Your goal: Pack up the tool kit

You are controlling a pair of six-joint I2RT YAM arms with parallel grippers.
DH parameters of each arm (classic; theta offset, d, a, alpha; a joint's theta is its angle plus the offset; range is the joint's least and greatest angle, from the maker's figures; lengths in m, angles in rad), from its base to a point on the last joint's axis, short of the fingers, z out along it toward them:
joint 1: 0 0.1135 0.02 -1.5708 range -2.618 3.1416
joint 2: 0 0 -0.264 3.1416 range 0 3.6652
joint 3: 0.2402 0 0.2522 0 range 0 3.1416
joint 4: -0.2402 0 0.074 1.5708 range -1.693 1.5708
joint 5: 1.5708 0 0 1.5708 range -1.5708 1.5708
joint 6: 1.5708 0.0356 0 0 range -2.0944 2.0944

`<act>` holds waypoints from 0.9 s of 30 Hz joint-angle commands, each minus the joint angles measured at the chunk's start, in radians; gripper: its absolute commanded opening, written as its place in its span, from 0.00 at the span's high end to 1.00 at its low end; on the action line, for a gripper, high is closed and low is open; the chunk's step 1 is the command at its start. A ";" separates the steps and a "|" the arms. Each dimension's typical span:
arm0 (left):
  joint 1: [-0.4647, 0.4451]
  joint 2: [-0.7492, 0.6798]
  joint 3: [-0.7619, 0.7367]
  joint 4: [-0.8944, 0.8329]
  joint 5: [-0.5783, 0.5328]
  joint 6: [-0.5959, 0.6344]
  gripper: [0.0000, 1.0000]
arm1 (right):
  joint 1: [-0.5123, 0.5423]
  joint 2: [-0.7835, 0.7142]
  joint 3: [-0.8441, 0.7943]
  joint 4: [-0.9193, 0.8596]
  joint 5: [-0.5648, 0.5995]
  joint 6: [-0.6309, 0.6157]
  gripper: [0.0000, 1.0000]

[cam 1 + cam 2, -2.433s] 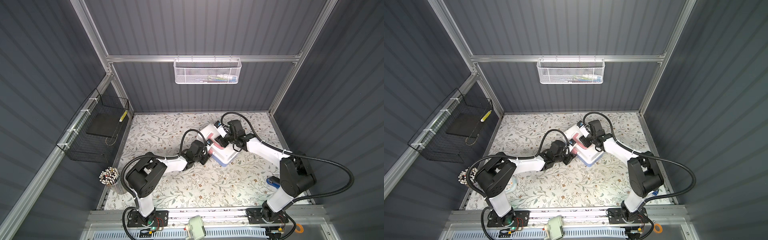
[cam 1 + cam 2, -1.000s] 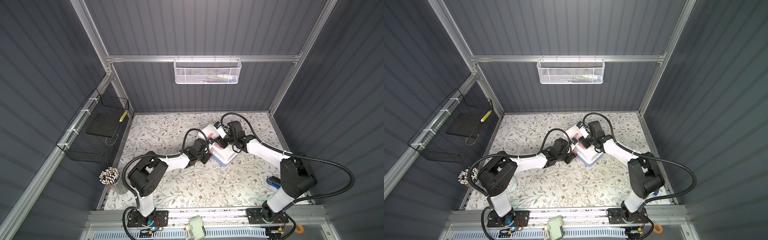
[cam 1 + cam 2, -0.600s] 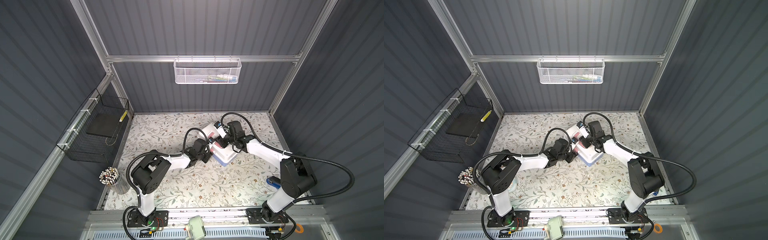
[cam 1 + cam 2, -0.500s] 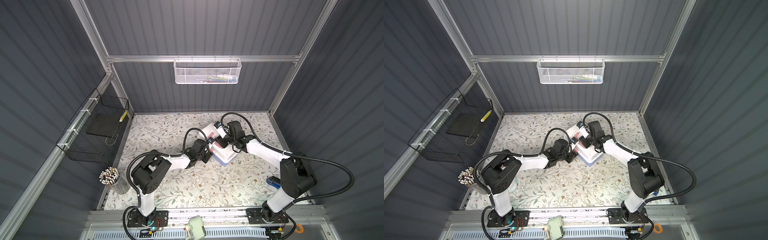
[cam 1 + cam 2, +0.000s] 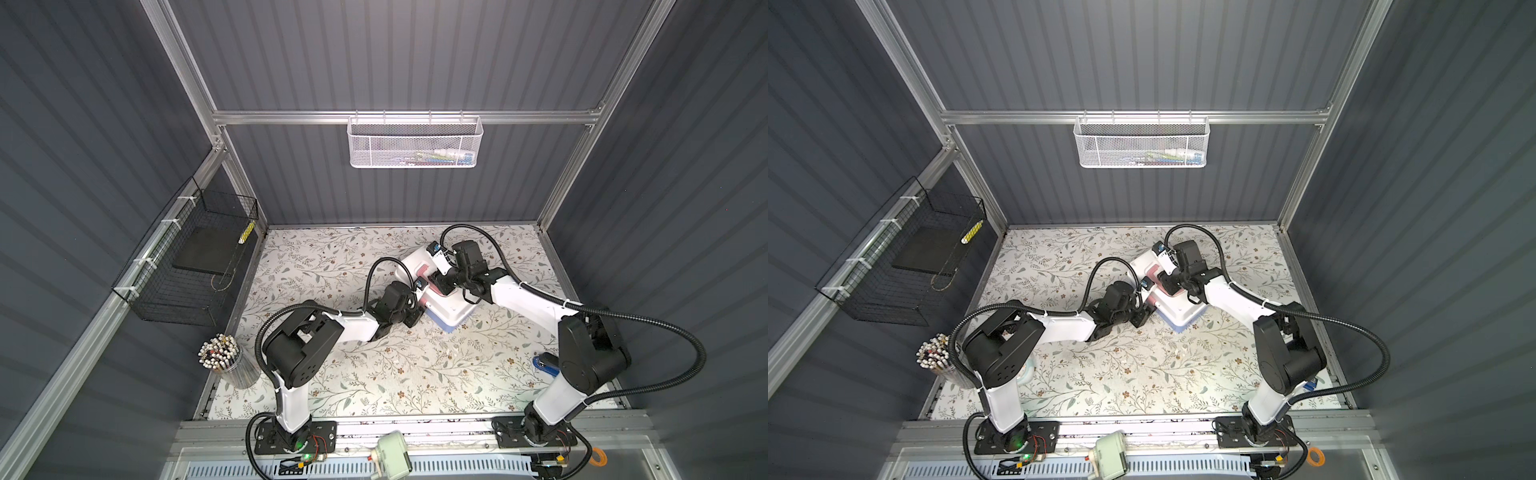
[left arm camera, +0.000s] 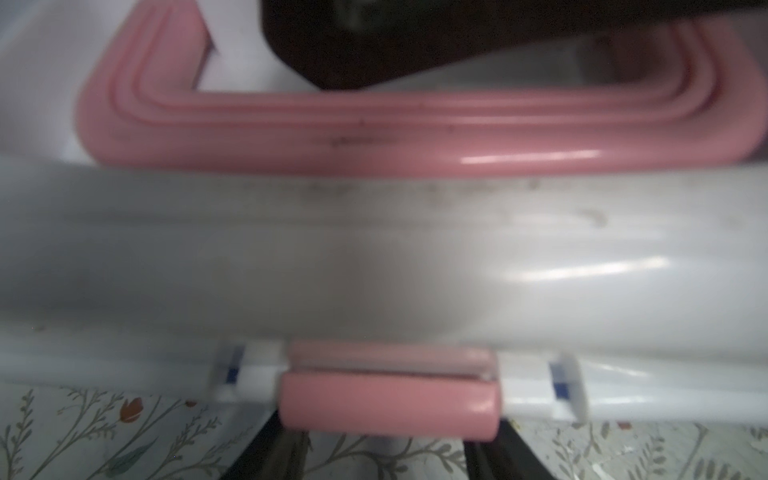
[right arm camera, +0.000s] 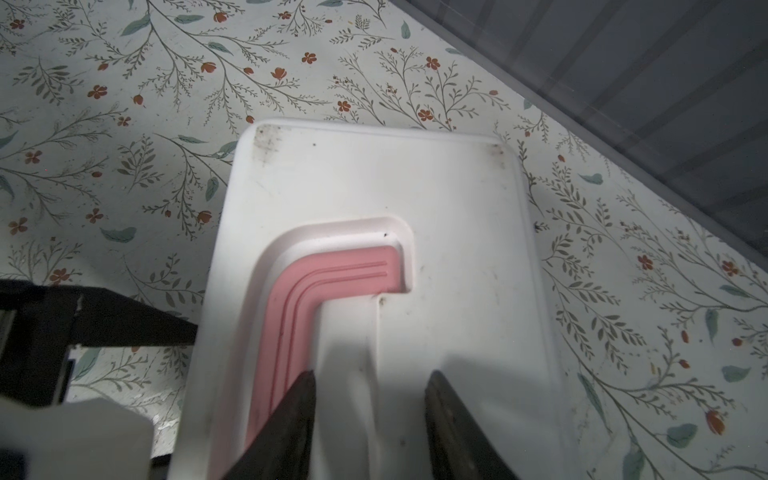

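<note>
The white lid [image 7: 449,232] hides whatever lies under it; the pink latch [image 6: 386,405] and pink handle [image 6: 374,137] show blurred.

Both arms are extended inward; the left gripper [image 5: 418,311] and right gripper [image 5: 437,286] are held low, jaws parted.

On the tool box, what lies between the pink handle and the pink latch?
Only the bare white lid lies between the pink handle and the pink latch; the left wrist view shows it.

Tool kit [image 5: 453,311] on table [image 5: 415,374], centre-rear
</note>
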 commanded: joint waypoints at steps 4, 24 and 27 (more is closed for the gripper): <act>-0.002 -0.064 -0.004 0.075 -0.013 0.016 0.36 | 0.024 0.152 -0.114 -0.487 -0.042 0.074 0.55; 0.001 -0.151 -0.090 -0.016 -0.117 -0.001 0.41 | 0.024 0.165 -0.101 -0.500 -0.031 0.087 0.53; 0.003 -0.127 -0.075 -0.026 -0.125 -0.003 0.42 | 0.024 0.165 -0.098 -0.508 -0.025 0.088 0.53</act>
